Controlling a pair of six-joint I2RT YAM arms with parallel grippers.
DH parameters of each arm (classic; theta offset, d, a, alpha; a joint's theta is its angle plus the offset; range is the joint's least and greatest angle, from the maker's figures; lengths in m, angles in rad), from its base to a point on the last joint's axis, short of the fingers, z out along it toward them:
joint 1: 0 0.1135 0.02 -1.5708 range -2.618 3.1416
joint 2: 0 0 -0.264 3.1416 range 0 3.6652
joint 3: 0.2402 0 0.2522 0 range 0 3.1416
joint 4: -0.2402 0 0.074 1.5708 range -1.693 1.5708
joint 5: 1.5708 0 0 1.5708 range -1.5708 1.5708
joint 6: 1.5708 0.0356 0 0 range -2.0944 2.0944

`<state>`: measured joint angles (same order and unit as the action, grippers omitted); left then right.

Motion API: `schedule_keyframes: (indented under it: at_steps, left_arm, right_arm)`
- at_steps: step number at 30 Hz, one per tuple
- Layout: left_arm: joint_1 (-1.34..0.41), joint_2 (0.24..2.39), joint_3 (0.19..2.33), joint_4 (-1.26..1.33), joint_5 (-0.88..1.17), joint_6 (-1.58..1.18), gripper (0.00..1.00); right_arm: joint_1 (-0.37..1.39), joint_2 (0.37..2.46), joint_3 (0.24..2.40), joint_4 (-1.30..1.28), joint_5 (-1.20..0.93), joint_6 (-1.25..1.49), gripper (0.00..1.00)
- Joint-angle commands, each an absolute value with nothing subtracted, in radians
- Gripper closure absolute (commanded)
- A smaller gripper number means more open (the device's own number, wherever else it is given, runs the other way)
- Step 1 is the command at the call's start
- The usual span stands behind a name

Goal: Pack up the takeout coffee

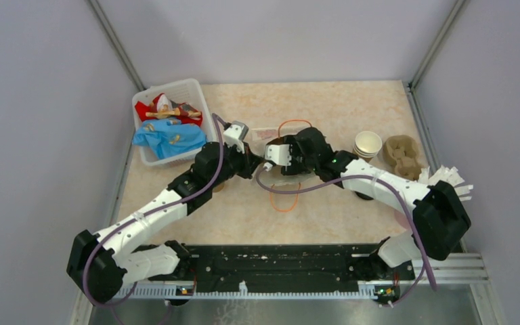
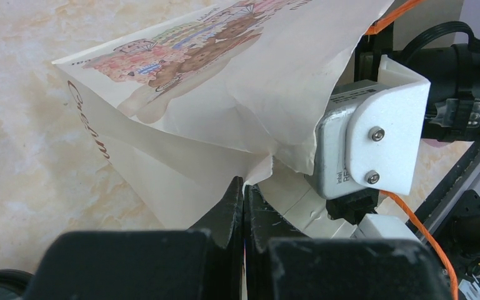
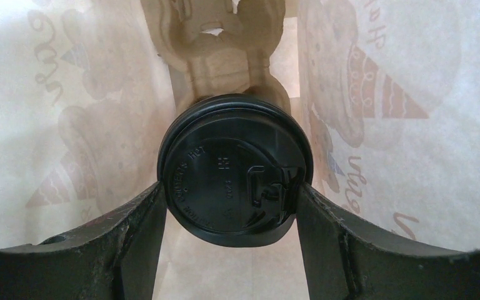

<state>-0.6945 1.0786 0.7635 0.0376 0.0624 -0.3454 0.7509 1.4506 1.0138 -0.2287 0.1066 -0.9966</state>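
A takeout coffee cup shows from above in the right wrist view as a round black lid (image 3: 234,162). My right gripper (image 3: 230,194) is inside the printed paper bag (image 3: 406,125), its two fingers pressed against the lid's sides. The cup stands at a brown pulp tray (image 3: 222,44) that lies in the bag. My left gripper (image 2: 244,184) is shut on the edge of the bag (image 2: 225,81) and holds its mouth up. In the top view both grippers meet at the table's middle, left (image 1: 247,162) and right (image 1: 281,154). A second lidded cup is partly in view at the lower left corner of the left wrist view.
A white basket (image 1: 176,84) of red and blue cloths stands at the back left. A stack of open paper cups (image 1: 367,144), a spare pulp tray (image 1: 405,156) and white sticks (image 1: 450,177) sit at the right. The bag's orange handles (image 1: 284,200) lie by the arms.
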Motion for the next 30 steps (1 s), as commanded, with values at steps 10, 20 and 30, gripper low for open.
schedule_keyframes:
  at_steps: [10,20,30]
  left_arm:
    - [-0.698,1.075,0.808,0.032,0.087,-0.324,1.0]
    - [-0.698,1.068,0.812,0.023,0.087,-0.324,1.0]
    - [-0.696,1.075,0.843,0.005,0.071,-0.335,1.0]
  right_arm:
    - [0.718,1.436,1.009,-0.188,0.09,-0.983,0.4]
    - [0.711,1.511,1.01,-0.127,0.053,-0.978,0.4]
    - [0.699,1.544,1.035,-0.143,0.022,-0.942,0.4]
